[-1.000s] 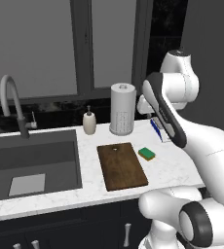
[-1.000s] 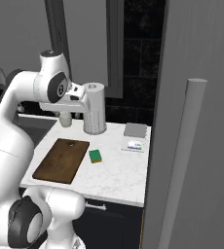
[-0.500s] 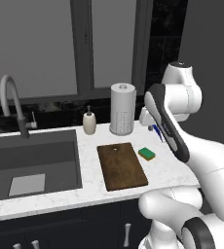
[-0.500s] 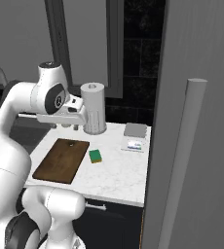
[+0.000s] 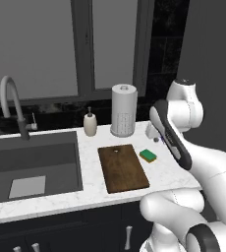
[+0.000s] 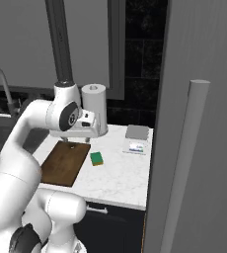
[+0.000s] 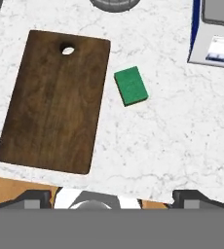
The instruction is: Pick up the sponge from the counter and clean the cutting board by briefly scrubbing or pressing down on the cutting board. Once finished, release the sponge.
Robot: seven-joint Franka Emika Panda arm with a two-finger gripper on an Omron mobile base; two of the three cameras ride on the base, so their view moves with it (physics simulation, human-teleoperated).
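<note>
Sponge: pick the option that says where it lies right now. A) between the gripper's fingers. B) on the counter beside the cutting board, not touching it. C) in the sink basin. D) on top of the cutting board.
B: the sponge rests flat on the white counter next to the long edge of the cutting board, with a strip of bare marble between them, as the base views agree.

In your hand view, the scale [image 7: 215, 39] is cut off at the edge, its display only partly in view but its visible digits readable.
</note>
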